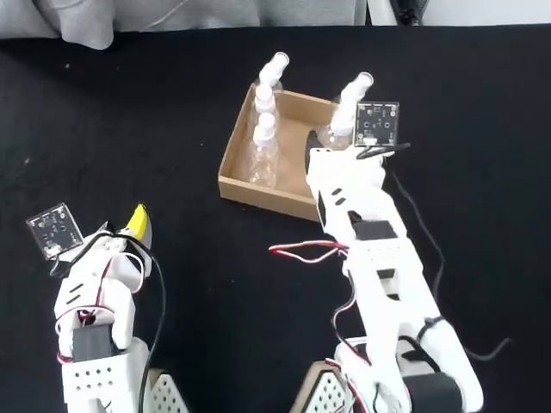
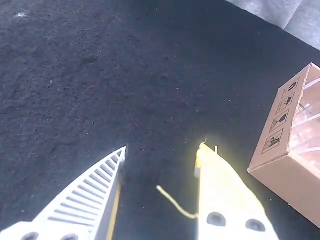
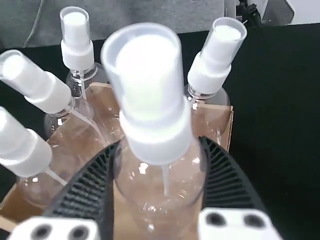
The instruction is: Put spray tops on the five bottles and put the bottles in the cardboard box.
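Capped bottle (image 3: 160, 190) standing in the cardboard box (image 3: 226, 125), with the right end effector (image 3: 160, 145) pinching it.
Its white spray top (image 3: 147, 95) is sitting upright on the neck, and the two dark fingers are pressing against the clear body from either side. Four other bottles (image 3: 75, 82), each wearing a spray top, are standing or leaning around it inside the same box. From the high view, the box is resting on the black desk (image 1: 172, 103) ahead of the right arm. The left end effector (image 2: 162, 147) is hanging over bare desk, well apart from the bottles, its white and yellow fingers spread with nothing between them and a corner of the box lying nearby.
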{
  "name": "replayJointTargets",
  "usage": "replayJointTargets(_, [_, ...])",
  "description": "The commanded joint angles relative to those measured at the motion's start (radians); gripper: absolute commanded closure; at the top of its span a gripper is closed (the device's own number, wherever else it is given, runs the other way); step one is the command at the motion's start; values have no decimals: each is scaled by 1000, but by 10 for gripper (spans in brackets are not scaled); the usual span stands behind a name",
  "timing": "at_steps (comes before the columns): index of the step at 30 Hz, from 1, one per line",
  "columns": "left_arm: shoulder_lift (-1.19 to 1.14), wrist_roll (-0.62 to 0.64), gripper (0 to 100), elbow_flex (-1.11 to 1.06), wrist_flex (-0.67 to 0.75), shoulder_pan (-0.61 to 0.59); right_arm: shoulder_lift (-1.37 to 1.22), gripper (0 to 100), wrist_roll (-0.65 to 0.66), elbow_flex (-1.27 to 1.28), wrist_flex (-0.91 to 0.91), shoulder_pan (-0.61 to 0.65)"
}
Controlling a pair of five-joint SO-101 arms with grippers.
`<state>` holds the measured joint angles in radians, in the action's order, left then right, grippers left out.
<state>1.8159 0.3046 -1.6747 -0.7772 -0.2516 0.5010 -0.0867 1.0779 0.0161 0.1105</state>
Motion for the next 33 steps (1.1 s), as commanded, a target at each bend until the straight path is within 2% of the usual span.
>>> replayJointTargets(1, [5, -3, 790, -25, 3, 1, -27, 863, -6, 1, -61, -28])
replayJointTargets(13, [5, -3, 787, -25, -9, 1, -165, 864, -9, 1, -163, -26])
replayJointTargets(33, [5, -3, 787, -25, -9, 1, -222, 860, -8, 2, -155, -25])
